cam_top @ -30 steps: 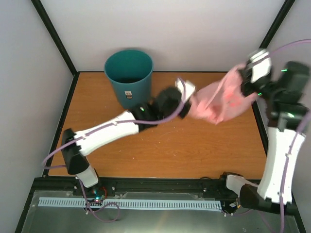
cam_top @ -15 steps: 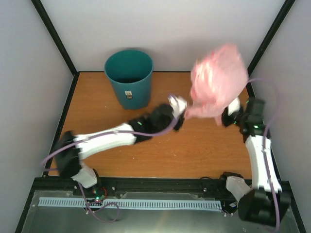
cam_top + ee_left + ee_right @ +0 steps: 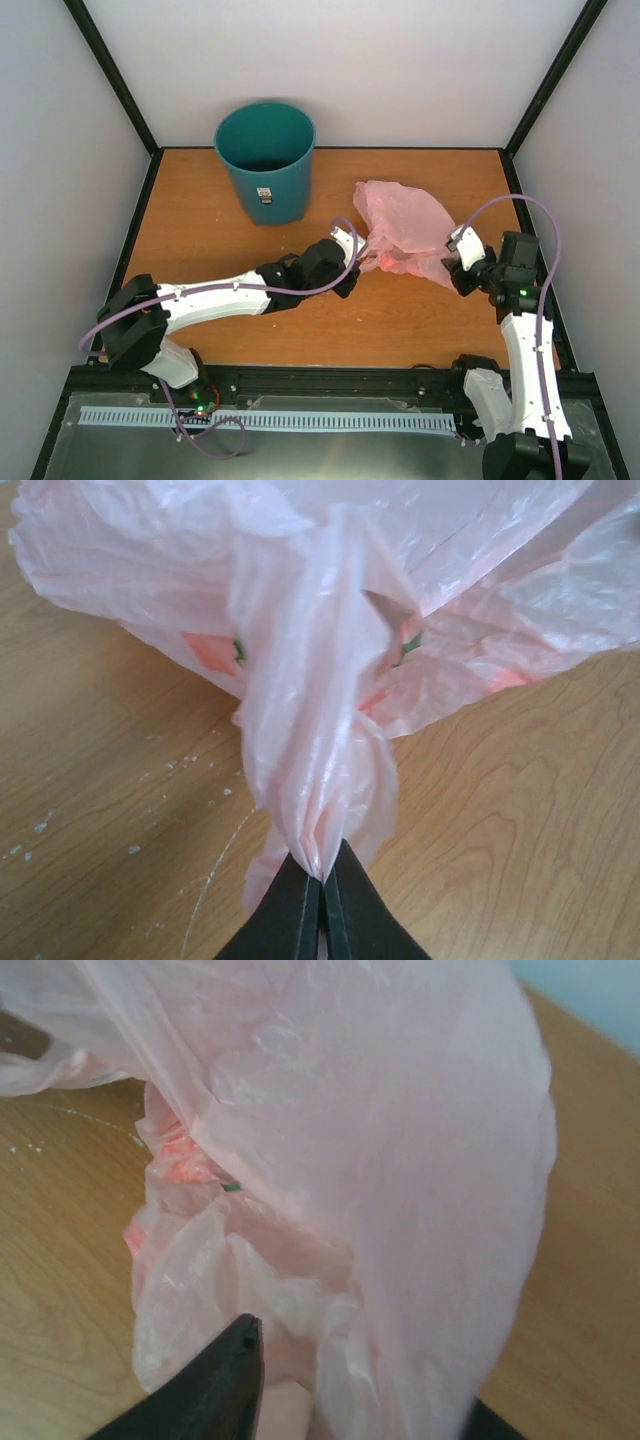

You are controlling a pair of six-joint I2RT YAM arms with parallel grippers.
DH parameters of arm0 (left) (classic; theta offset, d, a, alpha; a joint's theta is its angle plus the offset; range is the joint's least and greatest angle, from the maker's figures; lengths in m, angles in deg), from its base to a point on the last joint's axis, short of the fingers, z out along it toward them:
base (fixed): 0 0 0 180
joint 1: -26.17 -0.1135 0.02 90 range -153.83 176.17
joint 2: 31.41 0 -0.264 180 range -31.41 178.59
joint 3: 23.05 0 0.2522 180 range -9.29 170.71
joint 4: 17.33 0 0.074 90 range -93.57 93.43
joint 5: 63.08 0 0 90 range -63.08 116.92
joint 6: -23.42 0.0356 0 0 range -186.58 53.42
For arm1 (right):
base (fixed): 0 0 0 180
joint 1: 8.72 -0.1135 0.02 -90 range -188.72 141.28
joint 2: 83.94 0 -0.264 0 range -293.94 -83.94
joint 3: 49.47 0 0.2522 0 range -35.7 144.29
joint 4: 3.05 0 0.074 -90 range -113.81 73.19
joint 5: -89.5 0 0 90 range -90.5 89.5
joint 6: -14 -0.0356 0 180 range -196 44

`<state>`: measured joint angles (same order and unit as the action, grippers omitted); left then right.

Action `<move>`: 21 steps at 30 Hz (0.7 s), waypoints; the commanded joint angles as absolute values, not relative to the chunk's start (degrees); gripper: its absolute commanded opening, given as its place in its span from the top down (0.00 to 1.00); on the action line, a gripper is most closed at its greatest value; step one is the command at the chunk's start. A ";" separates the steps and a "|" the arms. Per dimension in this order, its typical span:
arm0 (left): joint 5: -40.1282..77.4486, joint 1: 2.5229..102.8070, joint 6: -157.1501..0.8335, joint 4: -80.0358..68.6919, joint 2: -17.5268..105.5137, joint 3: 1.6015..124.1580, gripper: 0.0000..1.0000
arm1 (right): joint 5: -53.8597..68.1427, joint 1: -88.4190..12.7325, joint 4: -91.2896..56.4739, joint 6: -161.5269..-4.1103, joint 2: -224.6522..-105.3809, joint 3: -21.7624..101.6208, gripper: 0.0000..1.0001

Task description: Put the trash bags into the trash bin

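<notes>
A: What kind of place is this?
B: A robot lab cell. Plain white walls (image 3: 330, 70) and black posts (image 3: 113, 80) box in a wooden table (image 3: 200, 230).
A: What else shows it?
B: Two arms (image 3: 215, 292) bolted at the table's near edge, purple cables (image 3: 520, 197) looping off them, and a metal sill (image 3: 330, 455) just before it.

The table (image 3: 420, 320) is a flat top of orange-brown wood-grain laminate, edged by a black frame, with a few pale scuffs and white specks on its surface in the left wrist view. At its far left stands a round teal-green plastic trash bin (image 3: 285, 190), upright, mouth open upward, with a small white label on its near side. Well apart from it, right of centre, a thin, crinkled, translucent pink plastic bag (image 3: 405, 220) hangs in loose folds from the left gripper above the wood.
</notes>
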<state>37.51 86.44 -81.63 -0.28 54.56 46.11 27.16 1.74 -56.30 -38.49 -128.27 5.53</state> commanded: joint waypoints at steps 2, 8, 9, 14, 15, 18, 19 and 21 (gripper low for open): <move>36.39 86.28 -85.39 -4.65 53.32 43.57 0.99 | 22.12 1.65 -62.07 -33.64 -128.32 4.03 0.43; 37.28 86.30 -86.91 -3.92 52.18 42.88 0.99 | 13.59 1.89 -65.53 -31.52 -127.60 3.82 0.21; 37.60 86.29 -87.10 -3.77 51.72 42.37 0.99 | 12.38 2.10 -65.93 -31.10 -127.04 3.66 0.19; 39.29 85.99 -88.00 -4.19 49.49 40.26 0.99 | 9.94 4.48 -69.49 -28.30 -126.52 4.20 0.12; 39.28 85.75 -88.37 -4.31 49.43 40.05 0.99 | 10.65 5.75 -70.72 -27.63 -126.92 4.36 0.11; 39.12 85.58 -88.57 -4.34 49.77 39.97 0.99 | 14.36 9.25 -73.00 -24.55 -128.29 4.35 0.08; 39.16 85.58 -88.55 -4.52 49.86 39.81 0.99 | 15.33 10.39 -73.09 -23.69 -128.72 4.04 0.07; 39.39 85.58 -88.70 -4.64 49.97 39.41 0.99 | 17.11 12.22 -73.12 -22.38 -130.16 3.60 0.06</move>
<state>38.39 85.89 -87.18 -2.40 50.50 40.03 13.70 9.17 -70.39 -26.92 -128.45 4.30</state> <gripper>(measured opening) 0.007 0.929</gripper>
